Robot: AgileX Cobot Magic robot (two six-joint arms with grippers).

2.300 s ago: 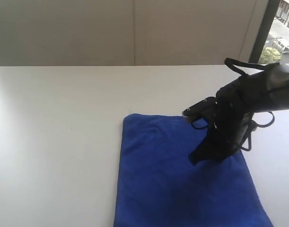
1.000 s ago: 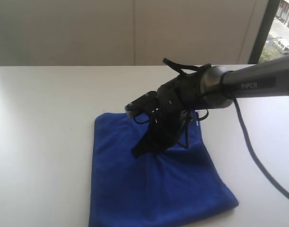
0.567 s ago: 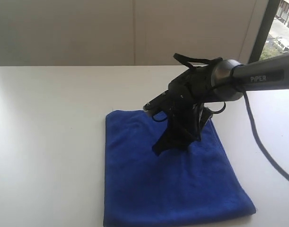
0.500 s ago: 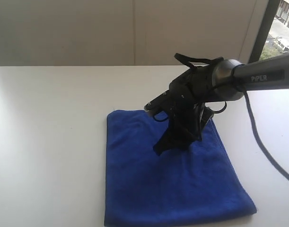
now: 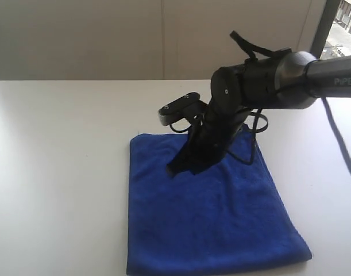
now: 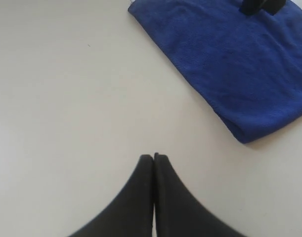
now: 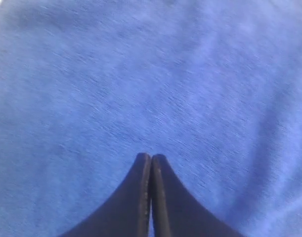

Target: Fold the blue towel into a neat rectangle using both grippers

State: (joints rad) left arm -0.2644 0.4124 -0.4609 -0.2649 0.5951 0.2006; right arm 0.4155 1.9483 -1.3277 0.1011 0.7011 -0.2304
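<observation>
The blue towel (image 5: 209, 218) lies folded flat on the white table as a rough rectangle, also seen in the left wrist view (image 6: 239, 64) and filling the right wrist view (image 7: 141, 74). My right gripper (image 5: 174, 169) is shut with nothing in it, its tips well above the towel's far left part (image 7: 151, 157). My left gripper (image 6: 153, 157) is shut and empty, over bare table apart from the towel; it is out of the exterior view. The white tag is not visible.
The white table (image 5: 60, 172) spreads wide to the left of the towel. A wall runs behind the table's far edge (image 5: 106, 80). The right arm's grey tube and cable (image 5: 336, 115) cross above the table's right side.
The right arm slid the towel left and then partly back. In the last half second the gripper lifted and swung left over the towel's far part; the towel stays still.
</observation>
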